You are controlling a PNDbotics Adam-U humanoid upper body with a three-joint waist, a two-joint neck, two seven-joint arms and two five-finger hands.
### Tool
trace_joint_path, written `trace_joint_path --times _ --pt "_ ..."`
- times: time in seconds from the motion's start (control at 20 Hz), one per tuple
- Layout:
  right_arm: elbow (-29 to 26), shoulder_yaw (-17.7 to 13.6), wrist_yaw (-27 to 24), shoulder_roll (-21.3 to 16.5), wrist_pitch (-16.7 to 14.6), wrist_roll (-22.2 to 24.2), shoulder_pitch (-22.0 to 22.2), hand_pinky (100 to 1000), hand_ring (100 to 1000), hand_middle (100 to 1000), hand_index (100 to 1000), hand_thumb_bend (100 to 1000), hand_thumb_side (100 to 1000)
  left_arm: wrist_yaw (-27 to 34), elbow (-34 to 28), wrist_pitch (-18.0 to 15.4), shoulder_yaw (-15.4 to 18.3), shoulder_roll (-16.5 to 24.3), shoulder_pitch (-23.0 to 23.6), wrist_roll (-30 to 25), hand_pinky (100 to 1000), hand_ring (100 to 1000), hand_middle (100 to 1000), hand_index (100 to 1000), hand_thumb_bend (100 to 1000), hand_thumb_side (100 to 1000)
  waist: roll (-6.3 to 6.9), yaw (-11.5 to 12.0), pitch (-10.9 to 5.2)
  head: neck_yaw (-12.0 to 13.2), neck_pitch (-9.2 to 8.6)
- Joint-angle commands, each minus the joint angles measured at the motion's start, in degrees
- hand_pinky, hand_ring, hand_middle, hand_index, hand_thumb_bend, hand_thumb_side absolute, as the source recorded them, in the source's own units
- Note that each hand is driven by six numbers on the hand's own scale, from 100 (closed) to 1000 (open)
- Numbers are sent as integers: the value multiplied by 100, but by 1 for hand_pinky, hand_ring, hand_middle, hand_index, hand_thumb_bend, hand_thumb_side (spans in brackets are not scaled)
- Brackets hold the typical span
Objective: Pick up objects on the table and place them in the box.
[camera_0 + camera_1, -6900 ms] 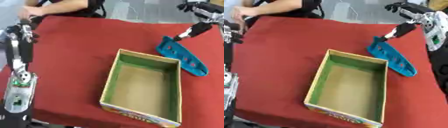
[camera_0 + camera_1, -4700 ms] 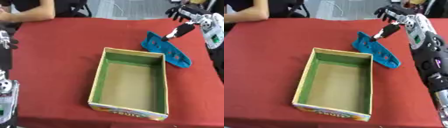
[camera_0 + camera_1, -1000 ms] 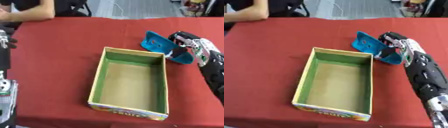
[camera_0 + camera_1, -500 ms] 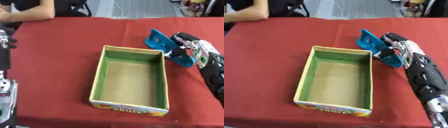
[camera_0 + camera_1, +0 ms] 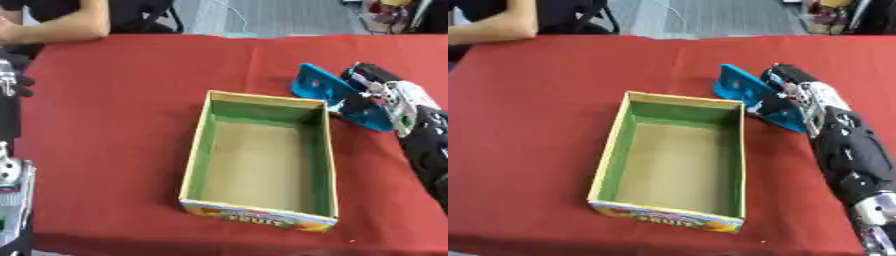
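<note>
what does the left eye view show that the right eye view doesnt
Only the left eye view shows the robot's left arm running up the left edge; I cannot tell how its hand is set. Only the right eye view shows the right forearm down to its silver joint near the lower right corner. Both share the open, empty box on the red table, and the right hand curled on the blue object, tipped up beside the box's far right corner.

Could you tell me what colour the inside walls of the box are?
Green, seen best in the left eye view, on the box.
</note>
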Motion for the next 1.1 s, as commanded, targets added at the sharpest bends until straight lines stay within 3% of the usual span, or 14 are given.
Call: trace_joint_path --times 0.05,0.15,0.4,0.75,0.8,0.85,0.95,1.1 --pt "99 27 62 -74 -19 -113 22 100 100 100 353 406 293 -26 -108 -4 26 137 -76 -13 432 461 567 623 100 969 7 13 -41 4 -4" --pt "113 25 37 -83 -19 -153 21 100 100 100 356 376 268 -26 -108 -5 27 137 -76 -11 432 461 567 623 100 969 6 15 -43 4 -4" --pt "44 -12 -99 -105 -85 -486 19 100 100 100 418 100 480 -28 -107 -5 29 138 -73 -9 432 461 567 623 100 969 3 17 -47 11 -5" --pt "-48 -47 -311 -210 -171 -888 -16 100 100 100 335 100 444 -32 -106 -3 36 142 -68 -6 433 461 567 623 100 969 -1 17 -52 37 -18" --pt "-99 -62 -354 -246 -168 -901 -39 100 100 100 320 100 482 -34 -106 -3 38 145 -64 -5 433 462 567 623 100 970 -2 14 -56 45 -16" --pt "-153 -73 -392 -279 -158 -906 -58 100 100 100 312 100 434 -35 -106 -2 39 147 -62 -3 433 462 567 623 100 969 -3 12 -58 49 -15" --pt "-291 -114 -463 -361 -102 -946 -111 100 100 100 292 100 436 -38 -105 0 43 153 -56 -1 433 462 568 623 100 969 -4 4 -67 63 -14" --pt "-528 -162 -568 -463 12 -1081 -166 100 100 100 245 110 371 -40 -105 3 48 159 -49 3 433 462 568 623 100 969 -5 -4 -77 79 -26"
